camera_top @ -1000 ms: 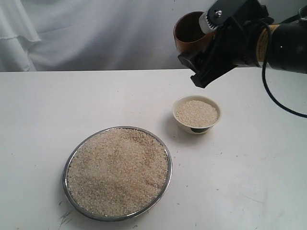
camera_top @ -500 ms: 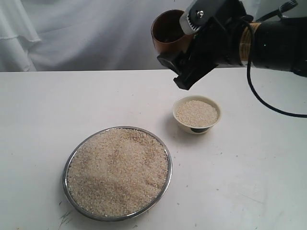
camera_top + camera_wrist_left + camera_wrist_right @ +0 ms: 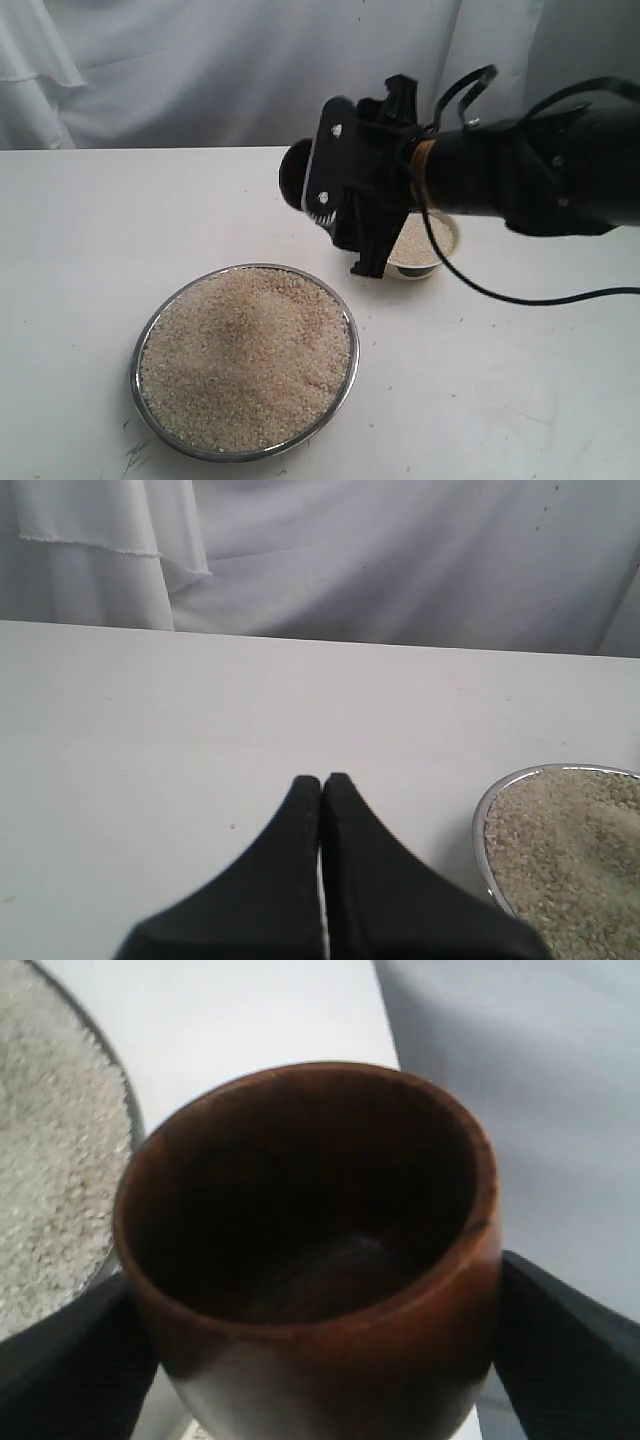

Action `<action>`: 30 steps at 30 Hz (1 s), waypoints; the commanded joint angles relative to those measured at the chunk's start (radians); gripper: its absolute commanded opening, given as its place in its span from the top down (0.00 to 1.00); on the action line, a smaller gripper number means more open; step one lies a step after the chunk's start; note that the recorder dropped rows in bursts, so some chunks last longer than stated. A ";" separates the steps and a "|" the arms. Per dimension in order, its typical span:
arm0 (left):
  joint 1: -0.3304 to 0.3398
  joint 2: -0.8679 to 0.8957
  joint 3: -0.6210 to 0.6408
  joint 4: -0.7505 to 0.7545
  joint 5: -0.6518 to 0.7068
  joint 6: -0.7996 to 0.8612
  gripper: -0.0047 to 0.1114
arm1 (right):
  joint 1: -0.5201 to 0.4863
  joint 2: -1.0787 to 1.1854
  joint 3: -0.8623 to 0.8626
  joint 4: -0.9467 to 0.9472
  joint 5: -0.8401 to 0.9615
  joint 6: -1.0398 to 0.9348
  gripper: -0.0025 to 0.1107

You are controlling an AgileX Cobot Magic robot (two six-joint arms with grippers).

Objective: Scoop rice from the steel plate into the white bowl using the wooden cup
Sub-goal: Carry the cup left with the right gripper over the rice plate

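Note:
The steel plate (image 3: pixel 141 346) sits at the front left of the table, heaped with rice (image 3: pixel 245 355). My right gripper (image 3: pixel 322 186) hangs above the plate's far right rim, shut on the wooden cup (image 3: pixel 294 177), which lies tipped on its side. In the right wrist view the cup (image 3: pixel 330 1360) is empty and dark inside, held between both fingers (image 3: pixel 60 1360), with the rice (image 3: pixel 45 1160) beside it. The white bowl (image 3: pixel 438 262), with rice in it, is half hidden behind that arm. My left gripper (image 3: pixel 322 782) is shut on nothing, with the plate's rim (image 3: pixel 481 825) close by.
A white cloth backdrop (image 3: pixel 180 70) hangs along the table's far edge. The right arm's black cable (image 3: pixel 520 298) loops down over the table beside the bowl. Bare white tabletop (image 3: pixel 80 220) stretches to the left and back of the plate.
The right gripper has carried the cup down and left, from high behind the bowl to well above the plate's far rim, turning the cup onto its side. The left gripper was already shut and has not moved.

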 commanded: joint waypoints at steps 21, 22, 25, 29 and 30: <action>-0.002 -0.005 0.005 -0.001 -0.006 -0.003 0.96 | 0.242 0.308 -0.112 -0.235 0.380 -0.543 0.98; -0.002 -0.005 0.005 -0.001 -0.006 -0.003 0.96 | 0.242 0.337 -0.153 -0.235 0.409 -0.542 0.98; -0.002 -0.005 0.005 -0.001 -0.006 -0.003 0.96 | 0.264 0.389 -0.228 -0.235 0.418 -0.547 0.98; -0.002 -0.005 0.005 -0.001 -0.006 -0.003 0.96 | 0.282 0.427 -0.236 -0.235 0.421 -0.695 0.98; -0.002 -0.005 0.005 -0.001 -0.006 -0.003 0.96 | 0.291 0.428 -0.236 -0.217 0.420 -0.700 0.98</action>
